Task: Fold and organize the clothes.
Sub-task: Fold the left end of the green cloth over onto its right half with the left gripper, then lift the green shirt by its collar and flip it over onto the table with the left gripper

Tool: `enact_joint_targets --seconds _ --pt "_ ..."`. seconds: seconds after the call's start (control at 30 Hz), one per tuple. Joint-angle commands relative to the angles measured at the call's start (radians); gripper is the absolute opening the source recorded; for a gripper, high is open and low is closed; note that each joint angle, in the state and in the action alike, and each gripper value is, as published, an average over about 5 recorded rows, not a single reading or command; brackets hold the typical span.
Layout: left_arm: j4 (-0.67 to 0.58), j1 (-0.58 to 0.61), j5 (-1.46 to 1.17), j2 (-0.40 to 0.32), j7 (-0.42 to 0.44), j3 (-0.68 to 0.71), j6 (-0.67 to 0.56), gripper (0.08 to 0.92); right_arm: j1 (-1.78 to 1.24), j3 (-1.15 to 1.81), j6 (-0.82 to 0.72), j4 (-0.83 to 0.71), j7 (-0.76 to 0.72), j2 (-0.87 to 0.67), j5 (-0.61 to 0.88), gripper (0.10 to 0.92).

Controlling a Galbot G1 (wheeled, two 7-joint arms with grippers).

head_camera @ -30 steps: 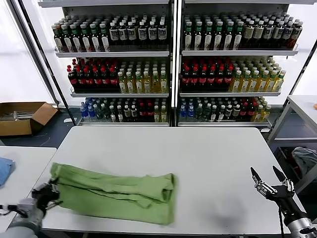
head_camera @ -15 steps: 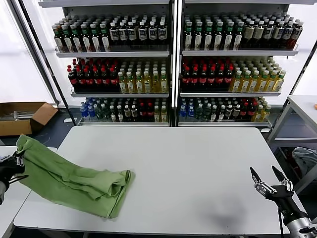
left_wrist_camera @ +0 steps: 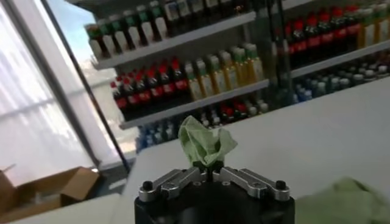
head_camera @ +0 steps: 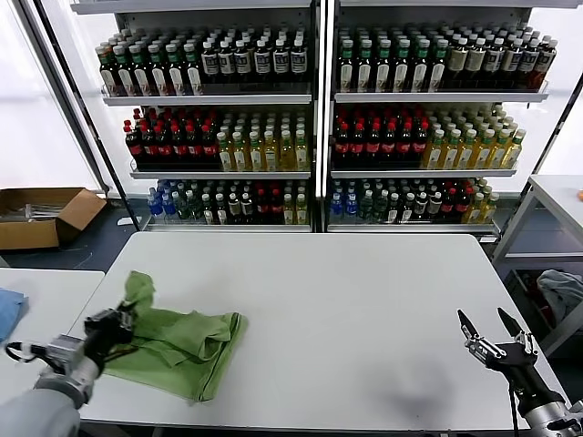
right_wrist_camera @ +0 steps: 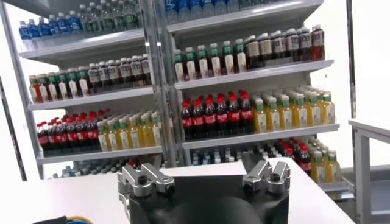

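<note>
The light green shirt (head_camera: pixel 182 341) lies crumpled and partly folded on the left front part of the white table (head_camera: pixel 364 309). My left gripper (head_camera: pixel 117 320) is shut on a bunched end of the shirt and holds it well above the table near the left edge. In the left wrist view the pinched green fabric (left_wrist_camera: pixel 204 142) stands up from the closed fingers (left_wrist_camera: pixel 206 172), and more of the shirt (left_wrist_camera: pixel 347 201) shows lower down. My right gripper (head_camera: pixel 496 333) is open and empty at the table's front right corner.
A blue cloth (head_camera: pixel 7 309) lies on a second white table at the left. A cardboard box (head_camera: pixel 41 214) sits on the floor behind it. Shelves of bottles (head_camera: pixel 314 118) stand behind the table. A grey cloth (head_camera: pixel 560 291) lies low at the right.
My left gripper, holding the shirt's end, first lifted it up and left, then came back right and down. The shirt is now bunched into a smaller heap. The right arm has not moved.
</note>
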Motion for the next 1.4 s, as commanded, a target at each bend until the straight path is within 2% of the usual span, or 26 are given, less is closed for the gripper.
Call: enact_joint_targets --seconds 0.03,0.2,0.47,0.63,0.73,0.83,0.93,1.03,1.13,1.27,1.4 --pt "0.042 -0.018 0.089 -0.191 -0.004 0.278 -0.024 0.105 0.003 -0.006 0.001 -0.007 -0.002 0.003 -0.001 0.823" --pt "0.067 -0.031 0.086 -0.230 -0.017 0.344 -0.028 0.110 0.006 -0.025 0.005 -0.025 -0.006 0.013 -0.010 0.823" --pt "0.035 -0.015 0.045 -0.270 -0.041 0.431 0.005 0.189 0.017 -0.053 0.007 -0.036 -0.012 0.023 -0.030 0.823" --pt "-0.059 0.005 -0.075 -0.278 -0.076 0.439 0.031 0.341 0.019 -0.058 0.007 -0.038 -0.012 0.025 -0.033 0.823" --pt "-0.146 0.018 -0.170 -0.266 -0.088 0.391 0.048 0.428 0.017 -0.058 0.008 -0.037 -0.012 0.027 -0.034 0.823" --pt "-0.229 0.026 -0.284 -0.225 -0.110 0.294 0.064 0.515 0.014 -0.057 0.009 -0.036 -0.012 0.027 -0.033 0.823" --pt "-0.269 0.029 -0.331 -0.154 -0.116 0.163 0.065 0.601 0.014 -0.058 0.010 -0.038 -0.012 0.028 -0.034 0.823" --pt "-0.207 0.018 -0.339 -0.071 -0.086 0.007 0.063 0.688 0.017 -0.068 0.010 -0.036 -0.012 0.031 -0.038 0.823" --pt "-0.062 -0.008 -0.344 0.001 -0.055 -0.100 0.063 0.768 0.018 -0.083 0.010 -0.033 -0.012 0.035 -0.046 0.823" --pt "0.139 -0.039 -0.347 0.070 -0.033 -0.126 0.042 0.818 0.014 -0.092 0.010 -0.026 -0.012 0.035 -0.051 0.823" --pt "0.279 -0.074 -0.321 0.084 -0.019 -0.098 0.026 0.822 0.008 -0.087 0.013 -0.023 -0.013 0.032 -0.051 0.823"
